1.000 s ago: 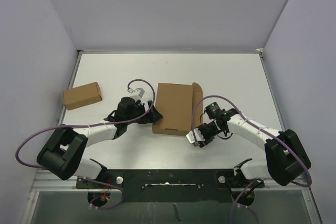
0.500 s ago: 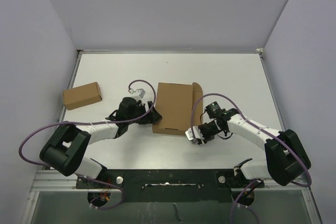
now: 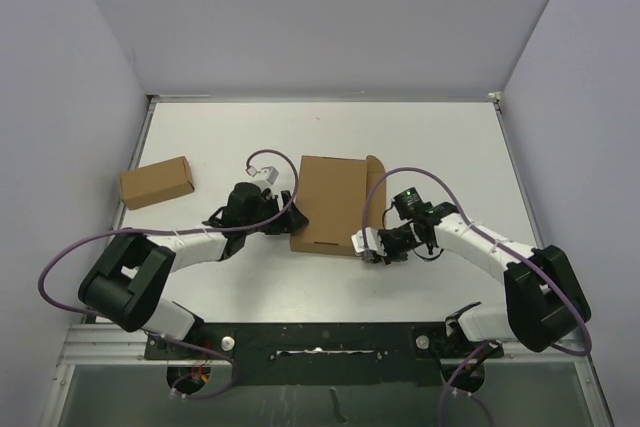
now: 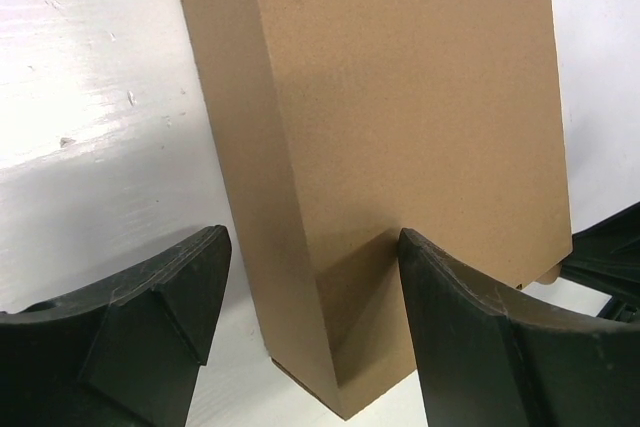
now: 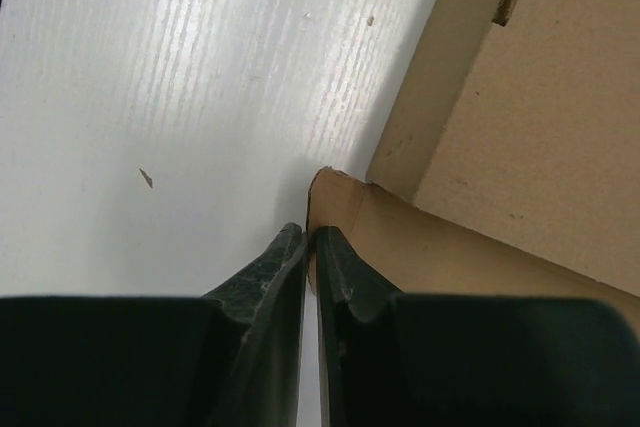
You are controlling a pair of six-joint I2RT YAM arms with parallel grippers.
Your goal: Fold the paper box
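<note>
The paper box (image 3: 330, 202) lies flat in the middle of the table, a curved flap standing along its right side. My left gripper (image 3: 285, 219) is open at the box's near left corner (image 4: 340, 377). One finger (image 4: 470, 317) is over the box top and the other finger (image 4: 150, 307) hangs over the table beside the side wall. My right gripper (image 3: 363, 244) is at the near right corner, and its jaws (image 5: 312, 232) are pinched on the thin edge of a cardboard flap (image 5: 400, 222) of the box (image 5: 530, 127).
A much smaller brown cardboard box (image 3: 156, 182) lies at the left edge of the white table (image 3: 450, 147). Grey walls close the table at the back and on both sides. Both arms' cables loop above the near half of the table.
My right gripper has stayed at the box's near right corner and closed on the flap edge. My left gripper's jaws have narrowed around the near left corner.
</note>
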